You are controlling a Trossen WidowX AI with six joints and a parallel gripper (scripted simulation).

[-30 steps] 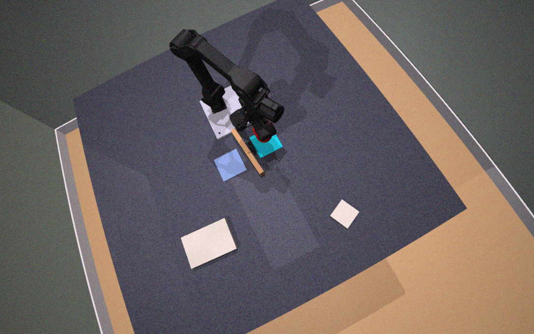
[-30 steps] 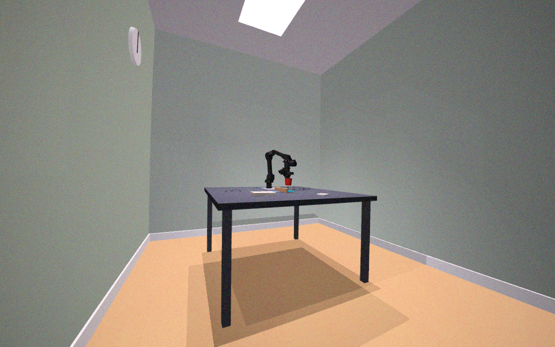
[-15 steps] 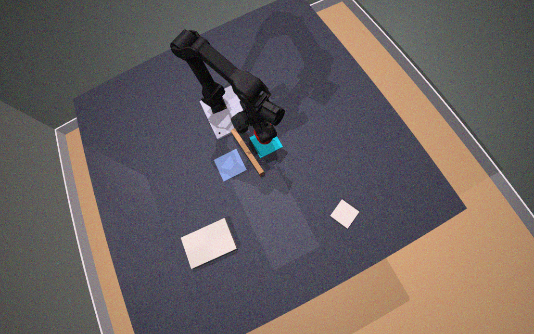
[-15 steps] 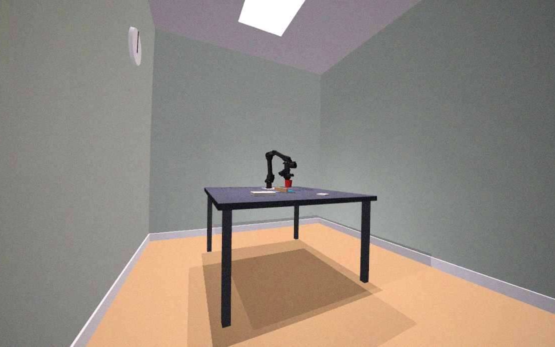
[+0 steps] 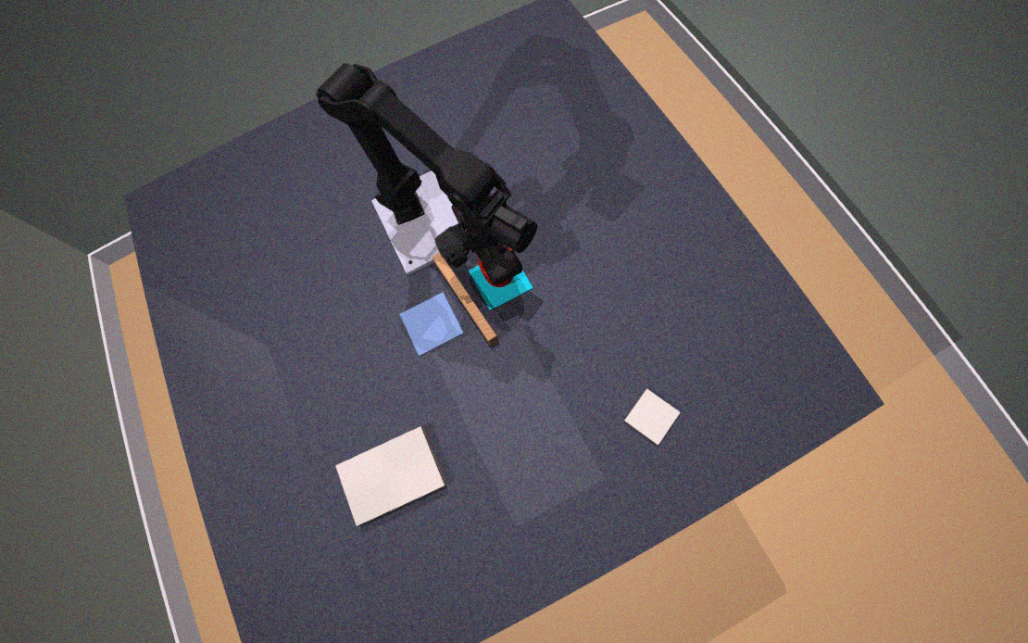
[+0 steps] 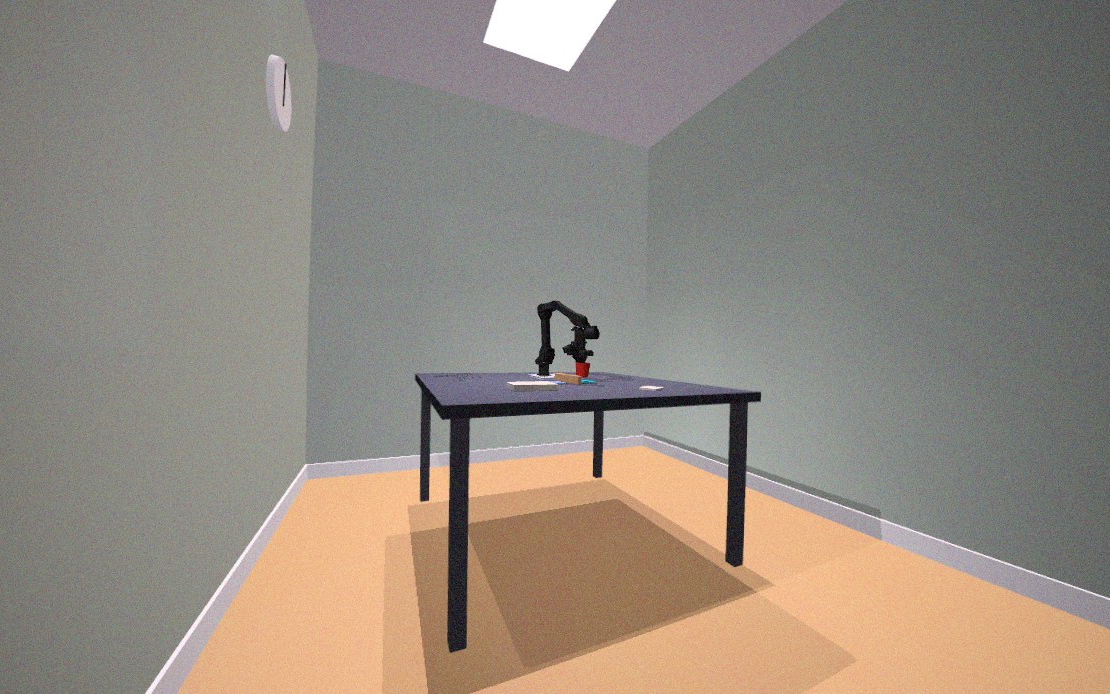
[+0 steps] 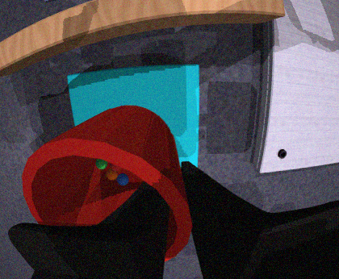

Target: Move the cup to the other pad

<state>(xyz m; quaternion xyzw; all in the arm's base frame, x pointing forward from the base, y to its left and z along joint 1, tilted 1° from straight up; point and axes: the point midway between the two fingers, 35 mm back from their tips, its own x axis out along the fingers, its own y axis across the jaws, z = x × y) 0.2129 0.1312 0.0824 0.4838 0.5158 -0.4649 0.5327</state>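
So from the top view, you've got your black six-joint arm (image 5: 414, 132) (image 6: 545, 331) standing on a pale rectangular base plate (image 5: 410, 266) (image 7: 311, 105), and it reaches over to the cyan square pad (image 5: 502, 297) (image 7: 133, 93), which sits at about 4 o'clock from that plate. Only a bit of the red round cup (image 5: 488, 279) (image 6: 583, 368) (image 7: 145, 125) peeks out under the black parallel-jaw gripper (image 5: 504, 267) (image 6: 582, 360) (image 7: 173, 169), right over the cyan pad. The long light-brown wooden bar (image 5: 466, 301) (image 6: 567, 377) (image 7: 145, 22) lies between that pad and the light-blue square pad (image 5: 430, 323), which is at roughly 8 o'clock from the cyan one. Down at 7 o'clock on the dark table (image 5: 246, 263) (image 6: 611, 394) there's a cream rectangular block (image 5: 390, 475) (image 6: 532, 386), and a small cream square tile (image 5: 652, 416) (image 6: 651, 387) is at about 5 o'clock. In the exterior view, your cup looks upright, low near the tabletop just under the gripper; I can't tell whether its bottom touches the pad. In the wrist view, your fingers are clenched on the cup's wall, one inside and one outside, at about 4 o'clock on the rim. Inside you can see a green marble (image 7: 101, 164), an orange marble (image 7: 111, 174) and a blue marble (image 7: 123, 179), grouped close together.
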